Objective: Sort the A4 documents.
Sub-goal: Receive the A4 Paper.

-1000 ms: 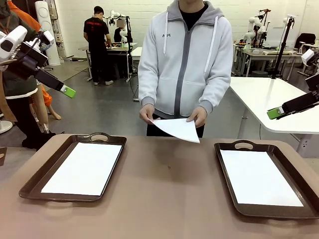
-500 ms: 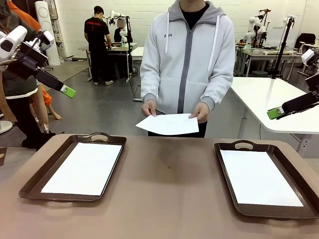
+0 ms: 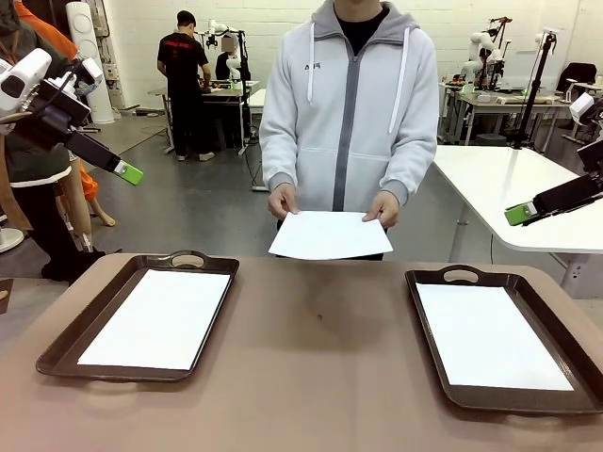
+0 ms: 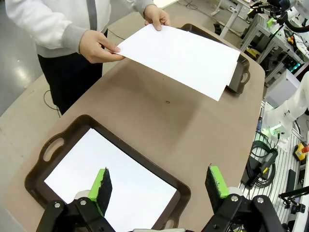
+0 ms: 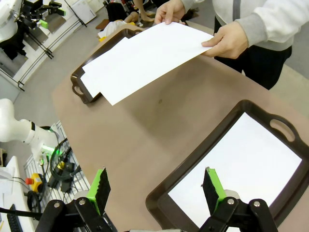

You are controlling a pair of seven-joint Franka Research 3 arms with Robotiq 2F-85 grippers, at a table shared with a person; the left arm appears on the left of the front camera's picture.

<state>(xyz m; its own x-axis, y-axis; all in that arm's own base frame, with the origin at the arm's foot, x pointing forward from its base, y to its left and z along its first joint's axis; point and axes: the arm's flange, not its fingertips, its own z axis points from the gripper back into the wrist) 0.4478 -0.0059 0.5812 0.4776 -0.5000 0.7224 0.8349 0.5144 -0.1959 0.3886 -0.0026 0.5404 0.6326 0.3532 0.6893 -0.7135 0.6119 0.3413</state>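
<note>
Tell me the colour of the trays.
Dark brown trays, clearest in the front view.

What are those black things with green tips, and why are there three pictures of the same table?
Those are a robot's two grabbers. The left gripper and the right gripper sit on white arms, raised at each side of the table, and each has two fingers with green pads. Both are open and hold nothing.

One picture comes from a camera between the arms, looking across the table at the person. The other two come from small cameras on the robot's wrists, looking down past their own fingers.

On the brown table are two dark trays: the left tray and the right tray. Each has a white sheet of paper lying flat in it.

The person holds another sheet with both hands, out over the far edge of the table.
</note>
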